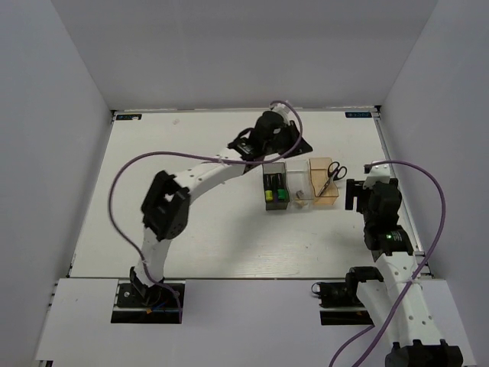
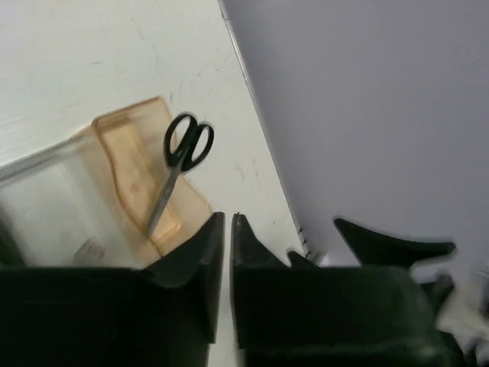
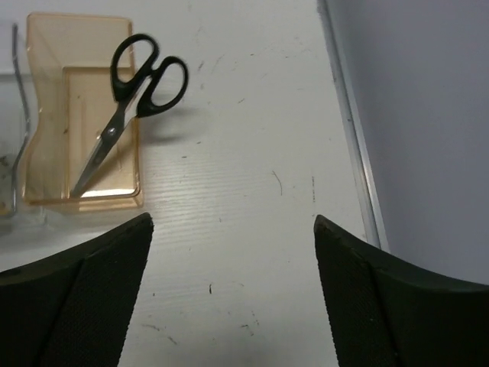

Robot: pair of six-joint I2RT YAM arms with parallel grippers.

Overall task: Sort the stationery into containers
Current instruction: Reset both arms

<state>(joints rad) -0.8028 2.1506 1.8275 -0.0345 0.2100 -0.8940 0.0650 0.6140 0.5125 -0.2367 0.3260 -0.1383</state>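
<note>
Scissors (image 3: 111, 130) lie diagonally, handles overhanging tan-orange box (image 3: 46, 76).

1. The white tabletop (image 1: 218, 245) lay bare in front of the three joined open-top boxes (image 1: 300, 182), dark smoky, clear and tan-orange.
2. Small black-handled scissors (image 3: 112, 131) jutted over the tan-orange box (image 3: 46, 115) rim.
3. The white left arm (image 1: 202, 174) crossed just behind the boxes.
4. Bare table ran between the tan-orange box and the grey edge rail (image 3: 348, 122).

Blk-handled scissors (image 3: 111, 131), tan-orange box (image 3: 46, 46), dark smoky box (image 1: 275, 168), yel-tip highlighter (image 1: 270, 193), grn-tip highlighter (image 1: 282, 192), white table (image 1: 199, 237).
</note>
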